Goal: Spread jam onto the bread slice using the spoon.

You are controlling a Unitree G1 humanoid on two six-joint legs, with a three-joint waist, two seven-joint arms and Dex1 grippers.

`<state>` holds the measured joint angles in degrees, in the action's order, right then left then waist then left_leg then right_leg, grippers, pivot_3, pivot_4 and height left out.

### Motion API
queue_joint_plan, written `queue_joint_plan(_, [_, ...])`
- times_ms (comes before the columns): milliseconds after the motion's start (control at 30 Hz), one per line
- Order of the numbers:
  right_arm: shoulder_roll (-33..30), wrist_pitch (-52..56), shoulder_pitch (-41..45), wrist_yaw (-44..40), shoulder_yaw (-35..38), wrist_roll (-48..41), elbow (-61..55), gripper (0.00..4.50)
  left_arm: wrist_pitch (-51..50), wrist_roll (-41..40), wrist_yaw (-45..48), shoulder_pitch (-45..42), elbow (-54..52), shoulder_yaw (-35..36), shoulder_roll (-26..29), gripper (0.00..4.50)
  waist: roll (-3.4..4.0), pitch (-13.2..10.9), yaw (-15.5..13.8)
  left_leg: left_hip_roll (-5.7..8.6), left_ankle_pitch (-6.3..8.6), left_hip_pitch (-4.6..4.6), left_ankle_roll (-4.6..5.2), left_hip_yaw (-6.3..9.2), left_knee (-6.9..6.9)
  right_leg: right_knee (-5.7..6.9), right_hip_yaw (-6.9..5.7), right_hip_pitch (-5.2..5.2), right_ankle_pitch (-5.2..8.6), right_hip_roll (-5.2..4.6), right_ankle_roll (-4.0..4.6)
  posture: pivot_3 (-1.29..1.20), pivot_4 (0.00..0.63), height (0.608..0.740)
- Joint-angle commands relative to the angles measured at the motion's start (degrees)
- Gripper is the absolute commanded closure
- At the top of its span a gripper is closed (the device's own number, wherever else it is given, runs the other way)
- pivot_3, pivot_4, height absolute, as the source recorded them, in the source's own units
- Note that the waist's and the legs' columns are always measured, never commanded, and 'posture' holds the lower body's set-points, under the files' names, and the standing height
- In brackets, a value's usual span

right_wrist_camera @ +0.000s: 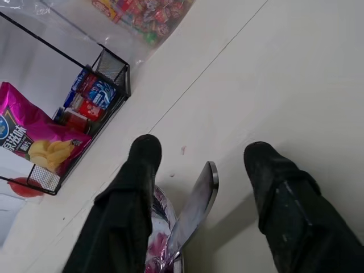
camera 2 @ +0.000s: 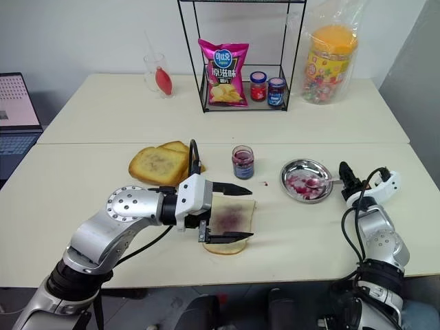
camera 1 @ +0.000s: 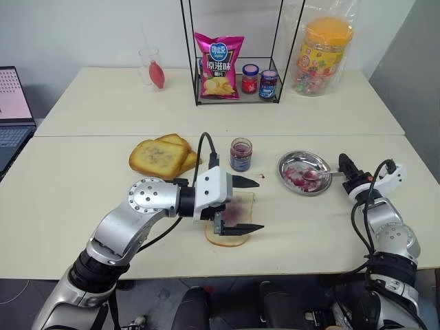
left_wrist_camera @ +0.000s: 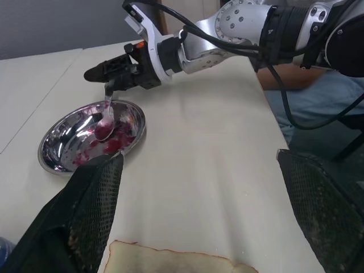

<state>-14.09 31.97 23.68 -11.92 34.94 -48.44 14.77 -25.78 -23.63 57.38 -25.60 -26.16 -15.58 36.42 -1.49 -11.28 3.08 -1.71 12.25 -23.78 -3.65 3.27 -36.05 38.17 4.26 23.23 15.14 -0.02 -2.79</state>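
The right gripper (right_wrist_camera: 199,165) stood part-open astride the spoon (camera 1: 320,174) handle, mid-right in the dish (camera 1: 292,161) — it should close squarely. The left gripper (camera 1: 251,205) gaped over the bread slice (camera 2: 237,220), centre.

Even, bright indoor light falls from overhead on the pale cream bench (camera 1: 103,199), leaving only soft, short shadows under the arms. The round shiny steel dish (camera 1: 304,172) throws small white glints, and the crinkled clear plastic bag (camera 1: 323,41) at the back shows glare. In the wrist views the near black fingers (left_wrist_camera: 85,216) are blurred.
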Motion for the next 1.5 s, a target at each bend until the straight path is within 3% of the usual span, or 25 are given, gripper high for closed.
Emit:
queue_joint_plan(33, [-0.9, 0.8, 1.2, -0.4, 1.2, -2.5, -1.1, 2.93, 0.4, 0.4, -0.3, -1.2, -1.0, 1.0, -0.2, 0.00, 0.00, 0.0, 0.0, 0.00, 0.00, 0.00, 0.00, 0.00, 0.00, 0.00, 0.00, 0.00, 0.00, 0.00, 0.00, 0.00, 0.150, 0.740])
queue_joint_plan(267, [-1.7, 1.8, 1.2, -0.6, 1.1, -4.5, -1.9, 4.45, -0.3, 0.5, -1.1, -1.0, -1.4, 1.2, -0.1, 0.00, 0.01, 0.0, 0.0, 0.00, 0.00, 0.00, 0.01, 0.00, -0.05, 0.02, 0.00, -0.02, -0.01, 0.00, -0.06, 0.00, 0.150, 0.740])
queue_joint_plan(567, [-5.2, 7.2, -0.1, -1.2, -2.5, -8.1, -17.3, 4.45, -3.5, -0.6, -7.7, 3.5, -2.0, 7.4, -0.2, 0.00, 0.11, 0.0, 0.1, 0.01, -0.02, 0.00, 0.04, 0.01, -0.04, 0.03, 0.02, -0.01, -0.01, 0.00, -0.12, 0.00, 0.150, 0.740])
queue_joint_plan(700, [-6.8, 10.4, 4.1, 1.6, -3.2, -13.0, -24.1, 4.45, -4.4, 0.7, -12.5, 5.2, -1.5, 10.4, -0.9, 0.00, 0.17, 0.0, 0.2, -0.01, -0.02, 0.00, 0.04, 0.03, -0.05, 0.07, 0.01, 0.02, 0.01, 0.01, -0.14, 0.00, 0.150, 0.740])
queue_joint_plan(867, [-7.9, 12.9, 13.4, 2.7, -9.8, -13.3, -26.8, 4.45, -6.3, 2.2, -20.1, 6.3, -1.2, 13.2, -3.5, 0.00, 0.16, 0.0, 0.2, 0.02, -0.05, 0.08, 0.08, -0.03, -0.14, 0.33, 0.08, 0.03, 0.02, 0.01, -0.15, 0.00, 0.150, 0.740])
queue_joint_plan(1100, [-4.2, 10.4, 24.4, -0.4, -20.1, -6.6, -21.1, 4.45, -8.3, 4.6, -28.7, 9.1, -1.4, 16.1, -6.3, 0.00, 0.15, 0.0, 0.2, 0.01, -0.08, 0.13, 0.12, 0.00, -0.13, 0.56, 0.06, 0.11, 0.04, 0.03, -0.10, 0.00, 0.150, 0.740])
queue_joint_plan(1367, [-3.4, 2.8, 26.6, -10.6, -31.9, 7.7, -12.5, 4.45, -10.5, 3.4, -31.3, 11.5, -1.9, 18.4, -7.7, 0.00, 0.12, 0.0, -0.2, 0.05, -0.08, 0.02, 0.11, 0.03, -0.13, 0.59, 0.00, 0.19, -0.11, -0.02, 0.17, 0.00, 0.150, 0.740])
queue_joint_plan(1500, [-3.0, -0.3, 26.9, -13.7, -33.3, 12.0, -9.0, 4.45, -10.9, 3.2, -31.7, 12.0, -1.7, 19.0, -7.9, 0.00, 0.12, 0.0, -0.1, 0.04, -0.08, 0.01, 0.11, 0.05, -0.13, 0.63, -0.03, 0.24, -0.12, -0.02, 0.18, 0.00, 0.150, 0.740])
